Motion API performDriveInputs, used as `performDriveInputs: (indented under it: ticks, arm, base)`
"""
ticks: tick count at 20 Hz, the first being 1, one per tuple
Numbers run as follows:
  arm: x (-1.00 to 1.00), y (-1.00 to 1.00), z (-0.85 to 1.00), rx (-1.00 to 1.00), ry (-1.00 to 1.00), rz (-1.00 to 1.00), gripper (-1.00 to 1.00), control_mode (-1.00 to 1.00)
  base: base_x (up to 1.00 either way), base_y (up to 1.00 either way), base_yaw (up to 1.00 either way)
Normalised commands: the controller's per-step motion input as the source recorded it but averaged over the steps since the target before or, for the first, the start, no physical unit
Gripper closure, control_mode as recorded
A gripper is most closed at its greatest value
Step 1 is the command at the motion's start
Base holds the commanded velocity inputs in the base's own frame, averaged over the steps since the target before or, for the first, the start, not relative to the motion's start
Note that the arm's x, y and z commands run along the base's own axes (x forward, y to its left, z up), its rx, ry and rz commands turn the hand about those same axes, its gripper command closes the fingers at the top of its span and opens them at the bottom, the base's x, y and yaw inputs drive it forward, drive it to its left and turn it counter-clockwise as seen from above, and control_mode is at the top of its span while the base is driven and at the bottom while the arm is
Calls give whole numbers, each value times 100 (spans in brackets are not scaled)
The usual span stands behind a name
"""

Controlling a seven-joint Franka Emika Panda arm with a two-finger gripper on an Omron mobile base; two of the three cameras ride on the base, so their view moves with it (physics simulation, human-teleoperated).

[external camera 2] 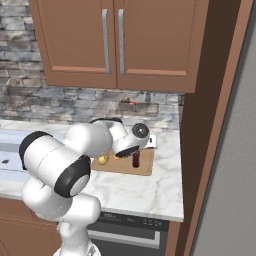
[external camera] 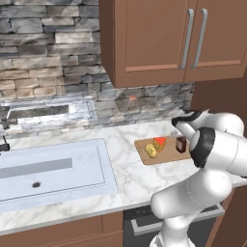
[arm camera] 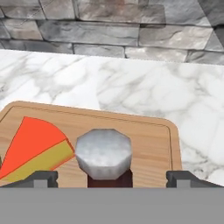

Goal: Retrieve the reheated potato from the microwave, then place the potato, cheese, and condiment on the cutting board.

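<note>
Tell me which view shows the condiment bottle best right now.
The hand view: the condiment stands close up on the cutting board. The left base view shows it small; the right base view has it partly behind the arm.

I work over a white marbled counter (external camera: 125, 169) that runs along a grey stone wall. A pale sink (external camera: 50, 171) is sunk into it, well to the left of the cutting board (external camera: 161, 154). The board lies flat on the marble, near the wall. On the board rest the potato (external camera: 151, 150), the cheese (external camera: 159, 143) just beside it, and the condiment (external camera: 181, 144), upright, I think.
</note>
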Motion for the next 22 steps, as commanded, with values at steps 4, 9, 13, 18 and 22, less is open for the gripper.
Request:
performDriveInputs:
  ticks: [4, 9, 13, 18, 22]
  arm:
    - [-14, -1, 3, 0, 0, 0, -100, -100]
    - [-12, 0, 8, 0, 0, 0, -100, -100]
    - [-15, 0, 8, 0, 0, 0, -100, -100]
    - [-17, 0, 7, 0, 0, 0, -100, -100]
    - [-17, 0, 9, 0, 0, 0, -100, -100]
  base:
    - [0, 0, 0]
    - [0, 0, 0]
    - [0, 0, 0]
    - [0, 0, 0]
    - [0, 0, 0]
